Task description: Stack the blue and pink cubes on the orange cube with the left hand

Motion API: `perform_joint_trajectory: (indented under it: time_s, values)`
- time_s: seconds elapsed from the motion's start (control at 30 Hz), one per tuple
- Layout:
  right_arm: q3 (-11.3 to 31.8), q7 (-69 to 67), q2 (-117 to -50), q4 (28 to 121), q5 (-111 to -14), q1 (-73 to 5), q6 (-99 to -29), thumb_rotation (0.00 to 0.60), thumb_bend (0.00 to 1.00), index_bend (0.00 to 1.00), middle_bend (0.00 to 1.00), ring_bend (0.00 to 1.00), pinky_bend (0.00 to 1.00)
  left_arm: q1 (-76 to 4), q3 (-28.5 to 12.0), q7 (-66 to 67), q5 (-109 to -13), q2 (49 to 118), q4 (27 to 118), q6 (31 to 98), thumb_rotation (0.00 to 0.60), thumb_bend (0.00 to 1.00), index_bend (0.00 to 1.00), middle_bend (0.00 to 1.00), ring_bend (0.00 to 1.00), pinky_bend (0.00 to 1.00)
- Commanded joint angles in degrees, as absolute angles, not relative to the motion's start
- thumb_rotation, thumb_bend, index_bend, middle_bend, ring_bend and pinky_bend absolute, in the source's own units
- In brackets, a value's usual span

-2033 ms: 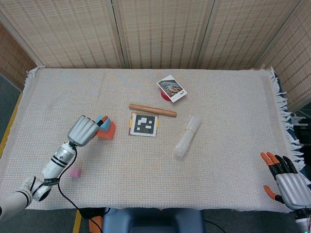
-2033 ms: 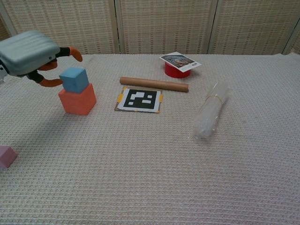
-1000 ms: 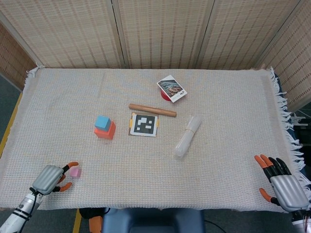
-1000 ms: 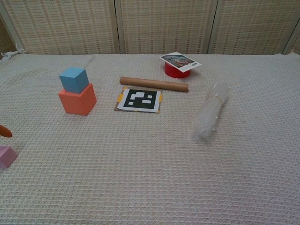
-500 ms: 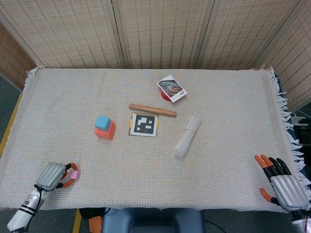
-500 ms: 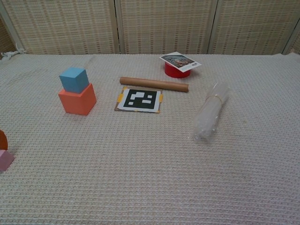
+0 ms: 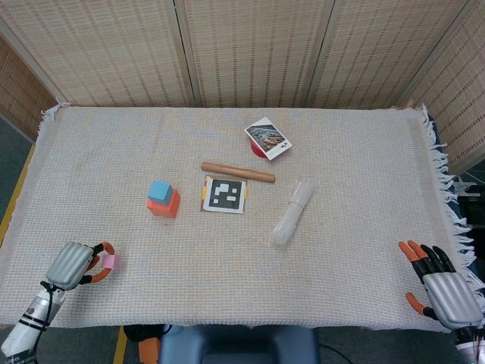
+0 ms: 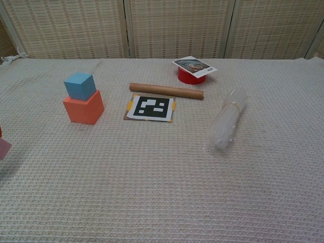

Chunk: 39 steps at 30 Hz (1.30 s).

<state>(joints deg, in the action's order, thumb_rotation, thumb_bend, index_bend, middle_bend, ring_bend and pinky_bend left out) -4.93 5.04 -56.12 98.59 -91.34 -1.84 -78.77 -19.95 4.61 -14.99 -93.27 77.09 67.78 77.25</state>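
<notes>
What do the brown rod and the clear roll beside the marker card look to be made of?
Brown rod: likely wood or cardboard, judging by its matte, even brown, straight surface. Clear roll: probably thin plastic film or bags, translucent and crinkled, with glossy highlights and a band around it.

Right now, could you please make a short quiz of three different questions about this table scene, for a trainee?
1. True or false: the blue cube sits on top of the orange cube.
2. Which robot hand is at the pink cube? A) left robot hand B) right robot hand C) neither
3. Fill in: the wooden stick lies between the red container and the ____ marker card.

Key: 1. True. 2. A; its fingertips close around the cube, near the cloth's front left corner. 3. Black-and-white.
</notes>
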Motion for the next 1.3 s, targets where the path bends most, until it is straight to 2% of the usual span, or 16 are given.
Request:
perform_joint_trajectory:
  time_s: [0.03,0.13,0.27,0.67,0.97,1.3]
  values:
    - [-4.7,5.3,-56.4,98.5,-91.3,-1.9,-78.8,0.600,0.22,0.00,0.00,0.00,0.00,-25.0,3.1,-13.6,-95.3,68.7,76.1,73.5,0.600,0.27,0.46,1.00,1.00,1.00]
    - [-4.5,5.5,-56.8,98.4,-91.5,-1.7,-79.6,0.600,0.22,0.00,0.00,0.00,0.00,-29.0,0.7,-11.3,-94.2,64.9,81.2,69.1,0.600,0.27,0.46,1.00,1.00,1.00]
    - [-4.1,5.7,-57.1,98.2,-91.1,-1.6,-80.2,0.600,0.22,0.00,0.00,0.00,0.00,-34.1,-2.3,-8.4,-91.4,64.1,83.9,62.1,0.600,0.27,0.46,1.00,1.00,1.00]
    - [-2.8,5.7,-57.3,97.7,-87.4,-2.3,-78.3,0.600,0.22,0.00,0.00,0.00,0.00,-44.4,-9.5,-2.6,-81.8,65.9,82.9,48.5,0.600,0.27,0.46,1.00,1.00,1.00]
    - [-1.7,6.3,-57.5,97.5,-84.7,-2.5,-77.8,0.600,0.22,0.00,0.00,0.00,0.00,-49.2,-11.2,-1.5,-78.7,66.5,81.3,43.0,0.600,0.27,0.45,1.00,1.00,1.00]
    - [-1.1,7.2,-57.6,97.5,-82.9,-2.5,-77.7,0.600,0.22,0.00,0.00,0.00,0.00,-52.0,-11.0,-1.6,-77.9,69.2,77.2,40.8,0.600,0.27,0.46,1.00,1.00,1.00]
